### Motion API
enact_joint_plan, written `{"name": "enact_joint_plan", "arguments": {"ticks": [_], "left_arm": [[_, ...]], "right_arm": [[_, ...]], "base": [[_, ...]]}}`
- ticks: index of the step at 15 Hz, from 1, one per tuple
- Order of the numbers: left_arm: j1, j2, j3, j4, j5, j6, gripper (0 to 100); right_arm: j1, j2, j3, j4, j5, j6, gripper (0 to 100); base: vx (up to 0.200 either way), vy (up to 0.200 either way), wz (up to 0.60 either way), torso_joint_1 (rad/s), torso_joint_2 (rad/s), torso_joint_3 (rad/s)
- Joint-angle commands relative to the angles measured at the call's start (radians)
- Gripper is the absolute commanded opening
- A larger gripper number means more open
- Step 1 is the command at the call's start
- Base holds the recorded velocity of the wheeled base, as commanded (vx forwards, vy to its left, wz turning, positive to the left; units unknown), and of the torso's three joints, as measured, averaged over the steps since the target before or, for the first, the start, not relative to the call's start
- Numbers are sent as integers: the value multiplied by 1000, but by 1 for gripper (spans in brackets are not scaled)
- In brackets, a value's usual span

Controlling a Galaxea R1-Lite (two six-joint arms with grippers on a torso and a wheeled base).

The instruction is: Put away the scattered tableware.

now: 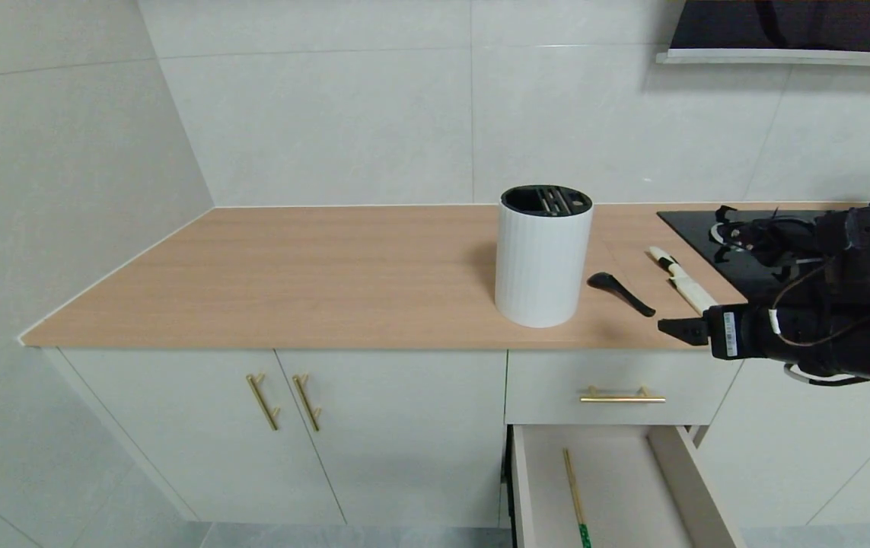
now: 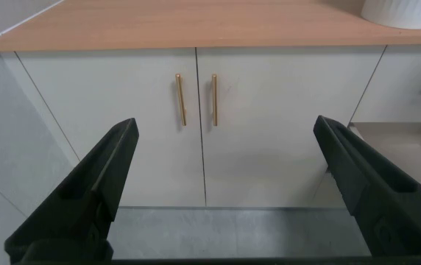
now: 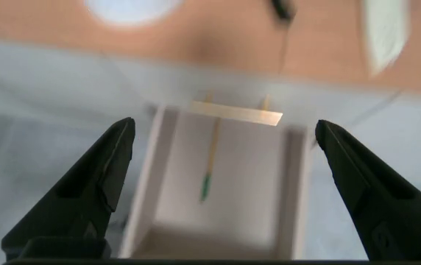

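Right gripper (image 3: pixel 224 129): jaws spread wide, nothing between them. Hanging out in front of the cabinet, above the open drawer (image 3: pixel 159 191), about level with the countertop's front edge in the head view. Chopsticks (image 3: pixel 209 169) lying lengthwise on the drawer floor, green tip toward the front. Left gripper (image 2: pixel 225 124): likewise wide and empty, held low, facing the cabinet doors (image 2: pixel 269 132) with gold handles.

Out on the countertop (image 1: pixel 290 281): black spoon (image 1: pixel 620 292) flat just beside the white holder (image 1: pixel 543 266), on its right, not touching. White-handled utensil (image 1: pixel 682 280) a little further right, near the cooktop (image 1: pixel 689 228); probably a knife, near end hidden behind the right arm. Holder upright, slotted black top.

Judged step: between items. Chopsticks stowed, two pieces left out. Likely next: the spoon, close to the right gripper. Calls for lifting over the counter edge, coming down across the thin handle, then closing to a narrow grip low against the wood. Flat, slim handle, so little to catch. Destination unclear, drawer or holder slot; cannot tell from here.
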Motion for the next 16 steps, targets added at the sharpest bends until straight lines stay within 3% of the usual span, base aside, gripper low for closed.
{"name": "enact_joint_plan", "arguments": {"ticks": [1, 4, 7, 12, 16], "left_arm": [[0, 0, 0, 0, 0, 0, 100], [0, 0, 0, 0, 0, 0, 100], [0, 0, 0, 0, 0, 0, 100], [0, 0, 0, 0, 0, 0, 100], [0, 0, 0, 0, 0, 0, 100]], "right_arm": [[-51, 164, -112, -85, 2, -50, 100], [-106, 332, -296, -93, 82, -104, 100], [-154, 398, -366, -93, 258, -205, 100], [-233, 488, -490, -82, 471, -219, 100], [-250, 619, -555, -87, 482, -262, 100]], "base": [[0, 0, 0, 0, 0, 0], [0, 0, 0, 0, 0, 0], [0, 0, 0, 0, 0, 0], [0, 0, 0, 0, 0, 0], [0, 0, 0, 0, 0, 0]]}}
